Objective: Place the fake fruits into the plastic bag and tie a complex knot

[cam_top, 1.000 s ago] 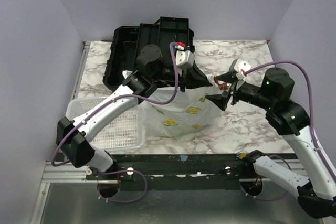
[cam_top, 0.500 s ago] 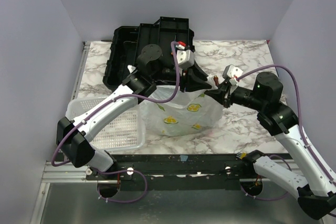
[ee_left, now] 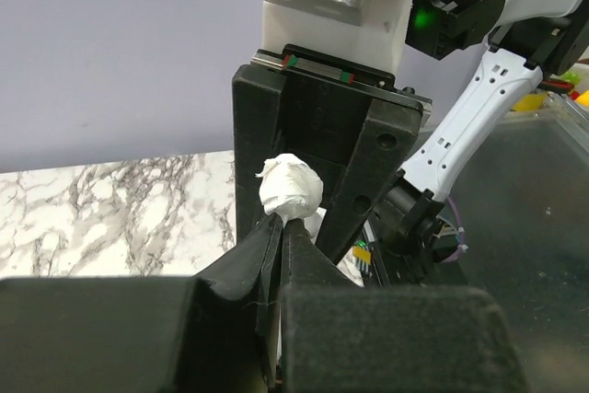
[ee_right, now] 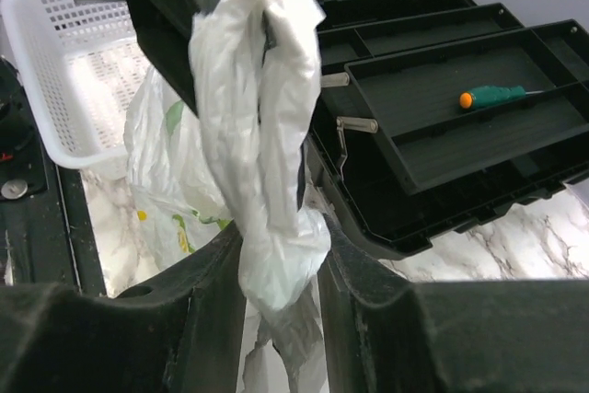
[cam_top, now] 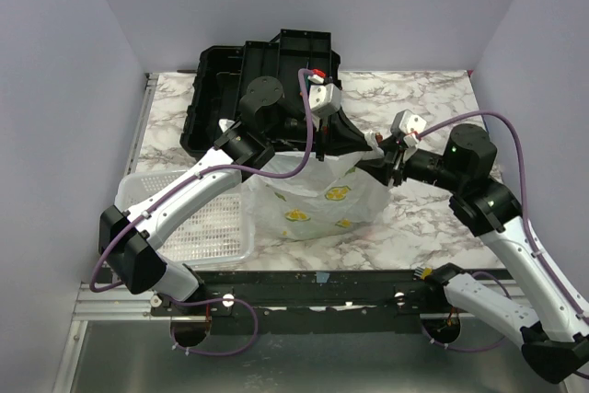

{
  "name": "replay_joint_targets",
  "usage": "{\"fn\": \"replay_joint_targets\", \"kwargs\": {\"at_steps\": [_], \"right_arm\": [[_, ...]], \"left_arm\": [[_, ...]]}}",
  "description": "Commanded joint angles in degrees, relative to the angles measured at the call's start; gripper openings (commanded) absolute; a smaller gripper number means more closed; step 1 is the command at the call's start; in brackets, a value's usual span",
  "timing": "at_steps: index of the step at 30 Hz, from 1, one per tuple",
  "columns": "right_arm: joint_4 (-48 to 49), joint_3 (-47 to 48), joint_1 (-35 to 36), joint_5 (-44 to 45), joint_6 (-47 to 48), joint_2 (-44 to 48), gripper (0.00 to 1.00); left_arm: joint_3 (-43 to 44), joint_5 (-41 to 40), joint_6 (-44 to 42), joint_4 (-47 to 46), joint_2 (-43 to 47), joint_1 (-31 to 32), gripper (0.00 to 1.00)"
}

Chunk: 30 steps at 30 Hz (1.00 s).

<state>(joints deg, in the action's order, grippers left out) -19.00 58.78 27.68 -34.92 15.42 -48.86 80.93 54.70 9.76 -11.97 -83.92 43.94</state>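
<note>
Closely — plastic bag (cam_top: pixel 313 198) beside basket rim (cam_top: pixel 248 227).

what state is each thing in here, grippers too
plastic bag: resting on the table, bulging, neck pulled up
bag handles: bunched and twisted, held up between both grippers
left gripper: shut on the handles
right gripper: fingers either side of the handles, clamp unclear
toolbox: open, both halves flat
screwdriver: lying in a toolbox tray
basket: upright beside the bag
</note>
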Motion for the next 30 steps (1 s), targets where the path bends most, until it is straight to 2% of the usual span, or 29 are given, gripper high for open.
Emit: {"fn": "replay_joint_targets", "kwargs": {"at_steps": [1, 3, 4, 5, 6, 8, 13, 16, 18, 25, 30], "right_arm": [[3.6, 2.3, 0.2, -1.9, -1.9, -1.8, 0.37], [4.0, 2.6, 0.2, -2.0, -2.3, -2.2, 0.38], [4.3, 2.4, 0.2, -2.0, -3.0, -2.2, 0.42], [4.6, 2.2, 0.2, -2.5, -3.5, -2.1, 0.5], [5.1, 1.6, 0.2, -3.0, -4.3, -1.9, 0.63], [6.9, -0.3, 0.1, -3.1, -6.5, -0.7, 0.75], [12.9, -6.5, 0.2, 5.6, -11.6, 2.9, 0.79], [20.8, -8.5, 0.2, 15.2, -19.2, 2.0, 0.73], [25.6, -10.4, 0.2, 20.8, -23.7, 0.6, 0.72], [38.1, -14.5, 1.5, 25.0, -30.9, -3.0, 0.69], [41.6, -15.1, 6.0, 26.9, -28.4, -4.9, 0.83]], "left_arm": [[1.2, 1.0, -0.3, -1.4, 1.1, 0.3, 0.0], [0.9, -0.1, -0.6, -1.4, 1.3, 0.3, 0.0], [0.8, -0.5, -0.7, -1.4, 1.4, 0.3, 0.0], [0.7, -1.7, -0.8, -1.5, 1.4, 0.3, 0.0], [0.6, -2.6, -0.8, -1.6, 1.5, 0.3, 0.0], [0.5, -4.9, -0.8, -1.8, 1.4, 0.3, 0.0], [-0.3, -9.9, 0.3, -2.9, 1.9, 0.2, 0.0], [-2.1, -12.0, 1.5, -4.9, 2.6, 0.2, 0.0], [-2.9, -13.5, 2.1, -5.6, 2.8, 0.2, 0.0], [-3.3, -17.1, 2.2, -5.9, 2.8, 0.3, 0.0], [-3.1, -21.9, 2.4, -5.1, 2.3, 0.4, 0.0]]}}
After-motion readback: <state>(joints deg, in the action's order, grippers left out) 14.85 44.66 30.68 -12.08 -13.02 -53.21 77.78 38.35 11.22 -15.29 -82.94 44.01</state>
